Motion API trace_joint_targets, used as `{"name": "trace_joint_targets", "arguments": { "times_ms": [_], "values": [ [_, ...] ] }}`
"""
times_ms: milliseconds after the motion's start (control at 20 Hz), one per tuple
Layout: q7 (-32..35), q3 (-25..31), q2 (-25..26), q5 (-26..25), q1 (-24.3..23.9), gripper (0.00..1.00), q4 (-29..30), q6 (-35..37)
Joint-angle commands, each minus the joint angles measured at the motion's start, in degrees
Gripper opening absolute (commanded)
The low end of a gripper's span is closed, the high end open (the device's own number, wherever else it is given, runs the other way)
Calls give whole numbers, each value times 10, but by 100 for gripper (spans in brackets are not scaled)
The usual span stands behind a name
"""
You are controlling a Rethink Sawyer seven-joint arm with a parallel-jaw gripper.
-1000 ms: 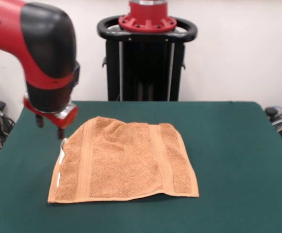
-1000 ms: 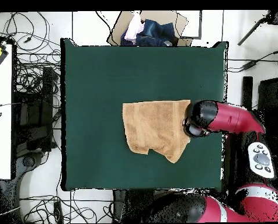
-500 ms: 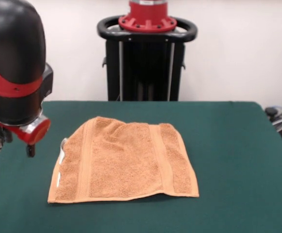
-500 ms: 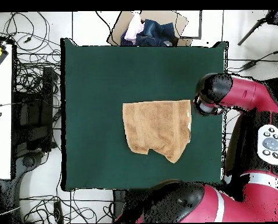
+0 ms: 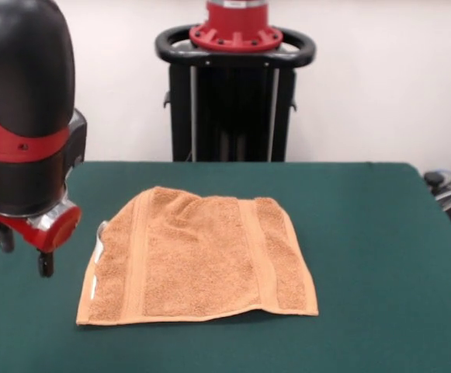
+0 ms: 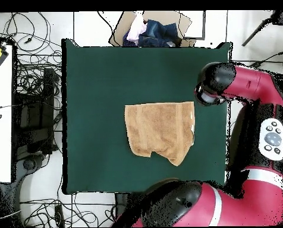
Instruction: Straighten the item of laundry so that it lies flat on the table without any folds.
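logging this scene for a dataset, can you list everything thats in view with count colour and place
towel: 1, orange-tan, middle of the table, far edge rumpled, small white tag on one side edge
table: 1, dark green top, fills most of both views
box of clothes: 1, brown box with blue and white cloth, on the floor past the table's top edge in the overhead view
cables: many, black, on the floor beside the table
pedestal: 1, black with red top, at the table's far side
arm: 1, red and black, beside the towel
hand: 1, dark, above the table edge, holding nothing

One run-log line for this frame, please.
pincer: off towel, state unclear | towel: mostly spread, far edge rumpled | table
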Motion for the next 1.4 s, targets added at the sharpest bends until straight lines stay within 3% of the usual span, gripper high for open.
{"name": "trace_joint_targets", "arguments": {
  "times_ms": [50, 250, 700, 1400],
  "values": [
    [46, 47, 61, 35, 51, 100, -67, 86],
    [48, 31, 67, 37, 62, 100, -66, 93],
    [0, 10, 11, 26, 55, 100, 71, 9],
    [105, 18, 85, 57, 124, 100, -55, 76]
  ]
}}
